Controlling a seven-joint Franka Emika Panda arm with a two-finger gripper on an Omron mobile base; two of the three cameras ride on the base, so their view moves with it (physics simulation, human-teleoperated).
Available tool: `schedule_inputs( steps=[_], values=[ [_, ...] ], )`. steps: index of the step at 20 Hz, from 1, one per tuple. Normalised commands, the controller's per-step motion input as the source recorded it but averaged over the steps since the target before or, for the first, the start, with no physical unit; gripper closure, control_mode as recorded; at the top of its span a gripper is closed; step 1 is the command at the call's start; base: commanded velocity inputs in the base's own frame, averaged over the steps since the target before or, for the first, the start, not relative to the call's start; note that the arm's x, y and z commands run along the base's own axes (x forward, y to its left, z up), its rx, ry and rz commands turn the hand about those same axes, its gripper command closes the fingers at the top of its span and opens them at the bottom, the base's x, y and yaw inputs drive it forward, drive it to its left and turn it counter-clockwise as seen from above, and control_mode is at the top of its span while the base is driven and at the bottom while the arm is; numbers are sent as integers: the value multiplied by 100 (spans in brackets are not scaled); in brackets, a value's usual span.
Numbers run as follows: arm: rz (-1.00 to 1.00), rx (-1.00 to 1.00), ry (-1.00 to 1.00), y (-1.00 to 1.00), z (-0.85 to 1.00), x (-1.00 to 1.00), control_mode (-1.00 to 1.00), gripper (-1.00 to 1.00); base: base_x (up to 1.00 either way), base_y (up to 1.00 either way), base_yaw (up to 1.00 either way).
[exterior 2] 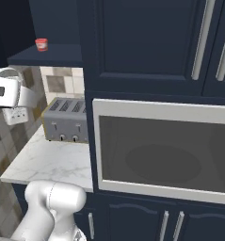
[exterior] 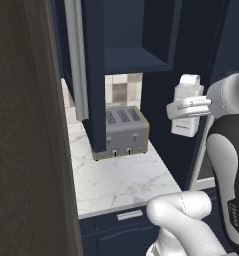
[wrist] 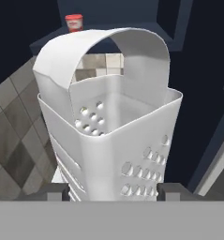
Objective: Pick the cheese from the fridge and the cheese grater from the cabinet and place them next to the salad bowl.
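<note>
A: Left to right, then?

B: Spotted a toaster at the left, standing on the tabletop, back against the tiles. Found the grater to the right of that, up in the air, well clear of the marble, with nothing beneath.

A: And the tool?

B: Sat right at the grater. Reached in from the right as seen from the left base, tool clamped across the middle of the body. Seen along the hand: one dark tip touching the left flank midway up, the other touching the right flank, grater between. Judged as grasping the grater, not merely flanking.

A: Axis?

B: Upright. Long axis vertical, arched handle on top, perforated faces turned toward the hand. Gripped square across that axis, midway up the body.

A: So, for the carry?

B: Lay dead ahead of the tool, no gap on either side. Seemed ready for carrying to the bowl; called for keeping that axis vertical, given the mid-body hold and the tall body.
</note>
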Motion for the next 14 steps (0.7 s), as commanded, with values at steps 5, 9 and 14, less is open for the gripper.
schedule_inputs(
  steps=[5,9,14],
  values=[
    [0,0,0,0,0,0,-100,100,0,0,0],
    [0,0,0,0,0,0,100,100,-44,0,-2],
    [0,0,0,0,0,0,100,100,-100,-16,-15]
  ],
)
